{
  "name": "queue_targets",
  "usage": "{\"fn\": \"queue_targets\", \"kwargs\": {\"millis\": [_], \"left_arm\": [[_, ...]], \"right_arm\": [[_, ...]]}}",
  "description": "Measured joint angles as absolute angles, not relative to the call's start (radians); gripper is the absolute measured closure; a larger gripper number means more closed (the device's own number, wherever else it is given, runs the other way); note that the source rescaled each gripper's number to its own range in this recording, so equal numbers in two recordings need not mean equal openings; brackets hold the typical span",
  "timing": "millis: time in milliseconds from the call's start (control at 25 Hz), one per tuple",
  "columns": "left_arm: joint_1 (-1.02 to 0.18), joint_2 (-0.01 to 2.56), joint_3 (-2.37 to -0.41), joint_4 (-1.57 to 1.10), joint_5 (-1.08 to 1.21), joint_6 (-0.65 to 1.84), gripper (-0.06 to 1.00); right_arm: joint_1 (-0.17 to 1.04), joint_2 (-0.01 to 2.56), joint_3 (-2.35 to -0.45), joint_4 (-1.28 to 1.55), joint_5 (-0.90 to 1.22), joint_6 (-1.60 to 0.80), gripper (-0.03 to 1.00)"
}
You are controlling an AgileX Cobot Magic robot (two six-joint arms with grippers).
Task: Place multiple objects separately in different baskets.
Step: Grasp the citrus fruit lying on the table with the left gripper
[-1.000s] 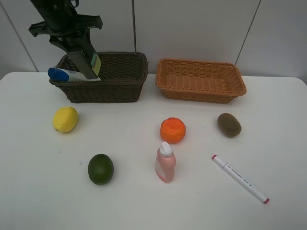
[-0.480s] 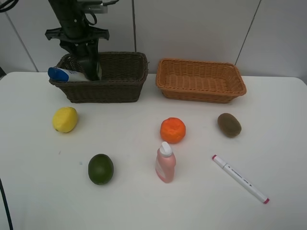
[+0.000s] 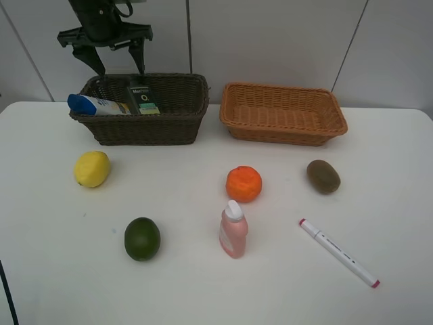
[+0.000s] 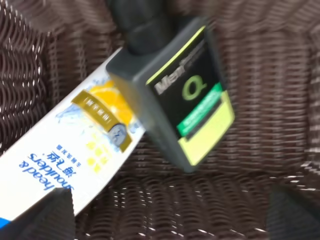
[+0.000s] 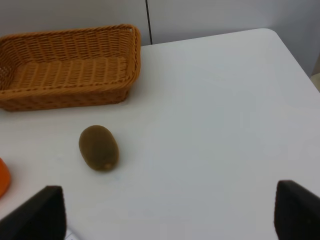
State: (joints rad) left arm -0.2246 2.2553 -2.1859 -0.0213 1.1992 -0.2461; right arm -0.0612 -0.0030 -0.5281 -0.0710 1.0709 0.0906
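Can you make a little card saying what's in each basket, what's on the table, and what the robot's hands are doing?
Dark brown basket: blue-capped white bottle and black-green pump bottle, inside
Orange-tan basket: nothing inside
On table: lemon, lime, orange, kiwi, pink bottle standing, marker lying flat
Left gripper: over the dark basket, jaws open, holding nothing
Right gripper: jaws open, holding nothing

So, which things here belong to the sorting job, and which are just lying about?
Job: lemon, lime, orange, kiwi, pink bottle, marker, white bottle, pump bottle, dark basket, tan basket.
Not the job: table, wall.
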Motion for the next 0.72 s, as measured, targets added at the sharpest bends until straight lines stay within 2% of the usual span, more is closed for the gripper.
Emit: {"fn": "queue_targets", "kwargs": {"millis": [160,280,520,560,720], "left_arm": [[-0.225,2.206,-2.183,-0.076,1.200,-0.247,-0.05],[-0.226,2.123,-2.099,-0.107,1.200,-0.236,-0.05],[-0.226,1.806,-1.692,-0.117,1.199,-0.195,-0.05],[-0.226,1.806,-1.692,-0.117,1.199,-0.195,-0.05],[-0.226,1.607,-1.427,-0.081,1.198,-0.194,-0.05]], "right_arm": [[-0.061,-0.003,-0.528,-0.071,1.071,0.091,-0.02],[-0.061,-0.003,-0.528,-0.071,1.071,0.091,-0.02],[-0.061,-0.003,-0.528,-0.071,1.071,0.091,-0.02],[-0.061,-0.003,-0.528,-0.071,1.071,0.091,-0.02],[-0.061,-0.003,-0.528,-0.071,1.071,0.091,-0.02]]}}
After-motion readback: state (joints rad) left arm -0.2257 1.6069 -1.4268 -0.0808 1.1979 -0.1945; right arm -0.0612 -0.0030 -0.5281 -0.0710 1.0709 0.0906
